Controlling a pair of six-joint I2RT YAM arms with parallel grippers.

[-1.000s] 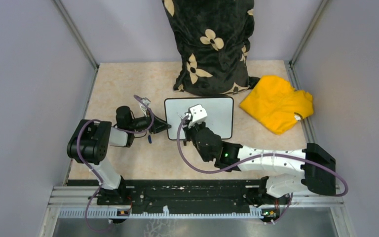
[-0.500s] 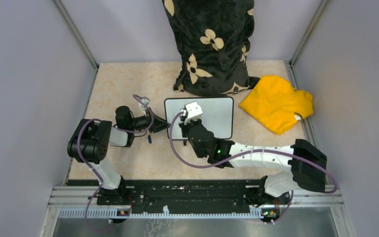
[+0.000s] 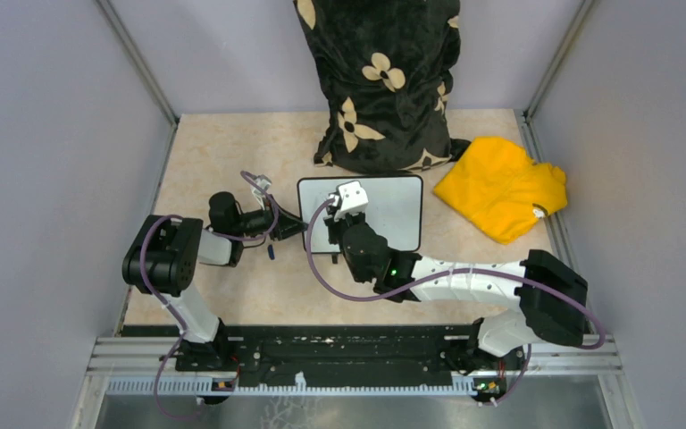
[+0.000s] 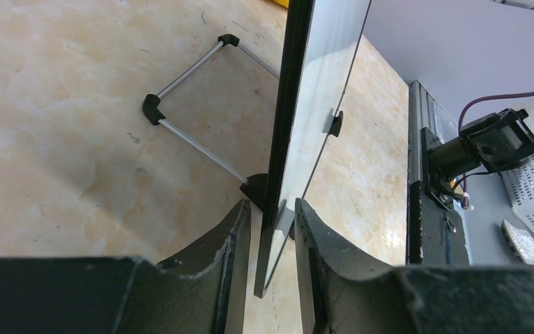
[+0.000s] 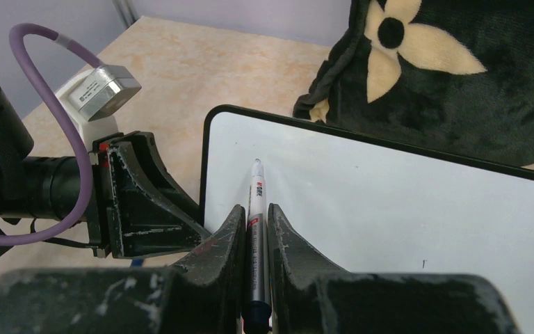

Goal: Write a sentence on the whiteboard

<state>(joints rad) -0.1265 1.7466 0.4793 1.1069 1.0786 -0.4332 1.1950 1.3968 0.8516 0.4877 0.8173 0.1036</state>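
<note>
Table (image 3: 232, 152): I see a tan, marbled top running between grey side walls.
Pillow (image 3: 384, 89): black with cream flowers, it stands at the far edge in the middle.
Yellow cloth (image 3: 500, 188): crumpled at the far right, just right of the pillow's base and apart from the board.
Whiteboard (image 3: 397, 210): it sits mid-table, just nearer than the pillow and left of the cloth, with its white face turned toward the arms.
Stand (image 4: 188, 97): my left wrist view shows a thin wire frame with black corner feet propping the board from behind.
Left gripper (image 4: 271, 216): it reaches in from the left with its 2 fingers partly apart, one on each side of the board's left edge. I cannot tell whether they press on it.
Right gripper (image 5: 256, 210): it is over the board's left part, clamped on the marker.
Marker (image 5: 256, 184): a slim silver-grey barrel with its tip pointing at the board face close to the upper left corner. I cannot tell whether the tip touches.
</note>
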